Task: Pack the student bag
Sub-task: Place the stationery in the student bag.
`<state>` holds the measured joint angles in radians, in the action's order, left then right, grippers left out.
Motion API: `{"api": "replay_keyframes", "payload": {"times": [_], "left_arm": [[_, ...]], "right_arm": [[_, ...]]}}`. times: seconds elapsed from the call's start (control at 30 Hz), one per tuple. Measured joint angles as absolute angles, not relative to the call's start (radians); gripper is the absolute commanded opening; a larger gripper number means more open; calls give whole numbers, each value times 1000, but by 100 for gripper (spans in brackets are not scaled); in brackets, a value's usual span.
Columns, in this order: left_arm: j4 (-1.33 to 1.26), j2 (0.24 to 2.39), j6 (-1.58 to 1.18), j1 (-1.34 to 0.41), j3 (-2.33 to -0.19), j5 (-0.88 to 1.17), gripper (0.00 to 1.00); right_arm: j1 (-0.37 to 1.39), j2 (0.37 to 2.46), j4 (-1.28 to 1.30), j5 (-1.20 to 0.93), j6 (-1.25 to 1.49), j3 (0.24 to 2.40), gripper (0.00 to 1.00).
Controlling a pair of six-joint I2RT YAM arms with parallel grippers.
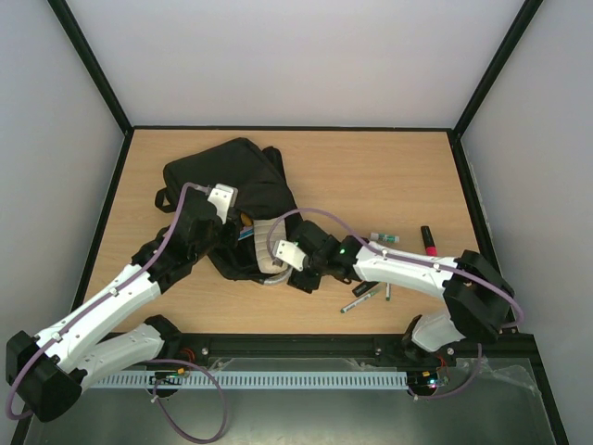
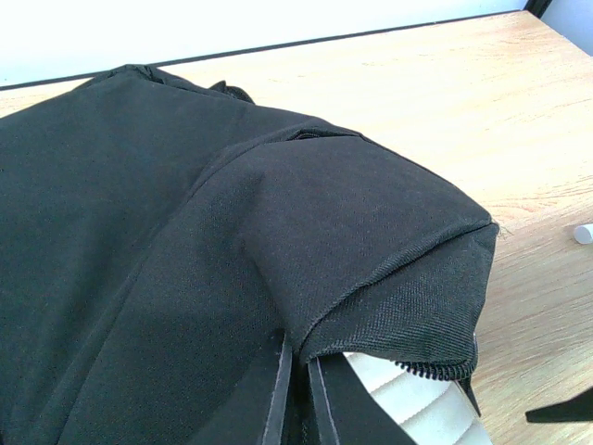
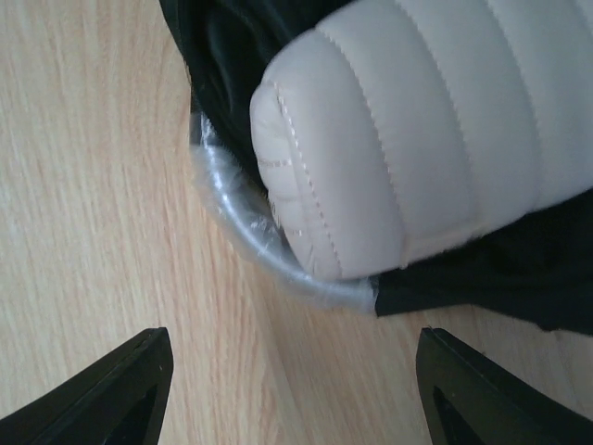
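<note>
The student bag [image 1: 232,171] lies on the wooden table, black and slumped, left of centre. My left gripper [image 1: 233,215] is shut on a fold of the bag's black fabric [image 2: 371,241] by the zip edge [image 2: 435,369] and holds the flap up. Under the flap a cream padded case [image 2: 417,408] pokes out of the opening. My right gripper [image 3: 292,338] stands open just above the table, a short way from the case's rounded end [image 3: 371,167] and the bag's grey loop handle [image 3: 243,236]. Nothing is between its fingers. In the top view the right gripper [image 1: 275,262] sits at the bag's near edge.
Loose pens lie on the table right of the bag: a green-capped one [image 1: 384,238], a red marker [image 1: 429,239] and two near the front edge [image 1: 361,298]. A white pen tip [image 2: 584,234] shows at the right. Black frame rails border the table.
</note>
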<state>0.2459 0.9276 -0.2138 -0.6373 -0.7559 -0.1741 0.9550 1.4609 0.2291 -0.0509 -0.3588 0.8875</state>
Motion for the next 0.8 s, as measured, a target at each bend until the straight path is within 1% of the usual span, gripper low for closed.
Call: {"api": "replay_keyframes", "payload": {"times": [0.13,0.37,0.67,0.8], "left_arm": [[245,928,-213,-637,-756,-175,2],[245,928,-213,-637,-756,-176,3],[246,927,-213,-637,-756,-176,2],[245,925,-213,-637,-756,-176,3]], "right_arm": [[1016,1478,178,57,-363,888,72],[1029,1568,108,205,-364,903,73],[1028,1673,-107,443,-450,905,66],[1008,1720,-226,534,-503,905,65]]}}
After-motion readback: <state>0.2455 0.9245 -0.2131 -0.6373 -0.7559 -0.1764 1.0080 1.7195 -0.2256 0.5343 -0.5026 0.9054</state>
